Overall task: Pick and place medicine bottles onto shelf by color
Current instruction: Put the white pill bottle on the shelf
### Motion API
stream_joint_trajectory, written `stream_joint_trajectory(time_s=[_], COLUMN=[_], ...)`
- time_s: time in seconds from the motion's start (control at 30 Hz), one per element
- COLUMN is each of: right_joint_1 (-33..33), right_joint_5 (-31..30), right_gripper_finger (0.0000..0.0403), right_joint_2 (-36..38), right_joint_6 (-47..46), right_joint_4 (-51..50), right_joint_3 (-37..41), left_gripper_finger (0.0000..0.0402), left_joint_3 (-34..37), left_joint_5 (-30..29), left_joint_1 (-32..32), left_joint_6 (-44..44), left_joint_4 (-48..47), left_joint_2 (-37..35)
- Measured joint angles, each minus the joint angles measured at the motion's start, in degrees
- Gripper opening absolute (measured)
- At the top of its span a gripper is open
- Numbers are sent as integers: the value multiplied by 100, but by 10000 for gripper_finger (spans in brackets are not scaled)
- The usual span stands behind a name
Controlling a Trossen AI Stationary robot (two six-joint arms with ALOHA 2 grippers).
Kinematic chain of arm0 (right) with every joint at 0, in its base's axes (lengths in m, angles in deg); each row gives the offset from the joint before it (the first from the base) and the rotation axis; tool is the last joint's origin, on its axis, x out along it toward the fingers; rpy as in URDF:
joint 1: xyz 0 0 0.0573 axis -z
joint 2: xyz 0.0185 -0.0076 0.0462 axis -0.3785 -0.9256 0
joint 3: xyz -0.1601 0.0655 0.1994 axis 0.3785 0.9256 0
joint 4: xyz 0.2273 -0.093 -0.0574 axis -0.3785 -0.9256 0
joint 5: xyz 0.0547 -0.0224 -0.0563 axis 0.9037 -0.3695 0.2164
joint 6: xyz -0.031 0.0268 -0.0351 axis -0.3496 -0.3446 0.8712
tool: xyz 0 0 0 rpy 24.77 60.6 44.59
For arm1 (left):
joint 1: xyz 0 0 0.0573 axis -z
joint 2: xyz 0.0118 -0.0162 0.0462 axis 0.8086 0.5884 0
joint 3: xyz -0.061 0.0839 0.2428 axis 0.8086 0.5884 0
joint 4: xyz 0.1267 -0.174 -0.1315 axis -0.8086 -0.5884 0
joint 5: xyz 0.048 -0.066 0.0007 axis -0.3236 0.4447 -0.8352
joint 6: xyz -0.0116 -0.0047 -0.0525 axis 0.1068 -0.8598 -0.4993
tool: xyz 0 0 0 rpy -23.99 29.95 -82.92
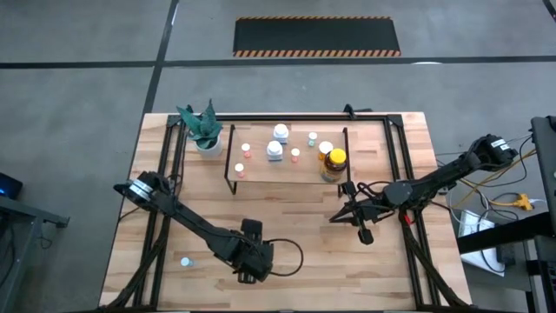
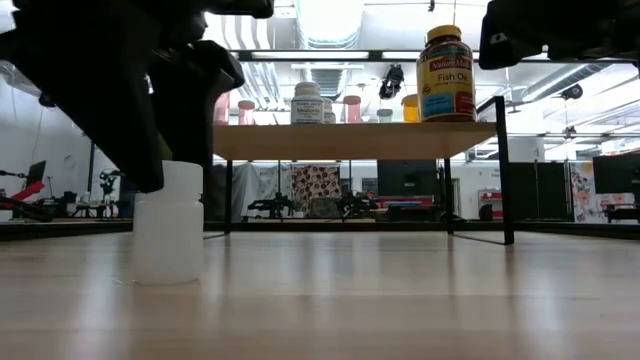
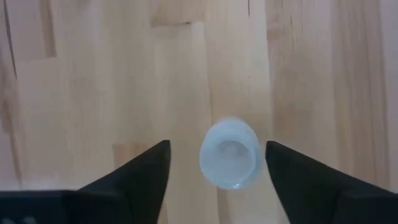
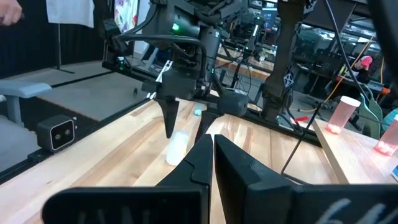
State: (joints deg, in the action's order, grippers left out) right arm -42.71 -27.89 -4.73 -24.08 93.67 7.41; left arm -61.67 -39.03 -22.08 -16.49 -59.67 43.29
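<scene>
A small white bottle [image 3: 229,154] stands upright on its base on the table, near the front edge; the low view shows it too [image 2: 168,222]. My left gripper [image 3: 217,144] points steeply down over it, open, one finger on either side of the bottle with a gap to each. In the high view that gripper [image 1: 252,259] hides the bottle. The shelf [image 1: 261,172] stands at the table's far middle. It carries several small bottles and the amber yellow-capped one [image 1: 334,163]. My right gripper [image 1: 352,211] hangs shut and level in front of the shelf's right end, holding nothing.
Another tiny pale-capped bottle [image 1: 185,260] stands on the table, to the left of my left gripper. A white pot with a green plant [image 1: 207,130] is at the shelf's far left. Black rails [image 1: 169,165] run along both sides of the table.
</scene>
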Motion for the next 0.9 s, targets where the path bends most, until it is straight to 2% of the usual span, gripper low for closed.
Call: stream_joint_trajectory(time_s=[0.27, 0.37, 0.5, 0.63, 0.73, 0.8, 0.9], right_joint_1=[0, 0, 0, 0, 0, 0, 0], right_joint_5=[0, 0, -2, -2, -2, -4, -4], right_gripper_finger=[9, 9, 9, 9, 9, 9, 9], right_joint_2=[0, 0, 0, 0, 0, 0, 0], right_joint_6=[0, 0, 0, -3, -44, -44, -44], right_joint_4=[-77, -87, -87, -88, -92, -93, -92], right_joint_3=[0, 0, 0, 0, 0, 0, 0], left_gripper_finger=[137, 110, 110, 123, 131, 132, 134], left_joint_3=[0, 0, -42, -434, -853, -918, -891], left_joint_5=[33, 39, 48, 42, -400, -775, -655], left_joint_1=[2, 2, 2, -42, -125, -225, -430], left_joint_6=[-2, -4, 10, 33, -112, -152, -152], left_joint_4=[9, 9, -30, -510, -1028, -870, -515], left_joint_2=[-20, -24, -34, -290, -602, -845, -1115])
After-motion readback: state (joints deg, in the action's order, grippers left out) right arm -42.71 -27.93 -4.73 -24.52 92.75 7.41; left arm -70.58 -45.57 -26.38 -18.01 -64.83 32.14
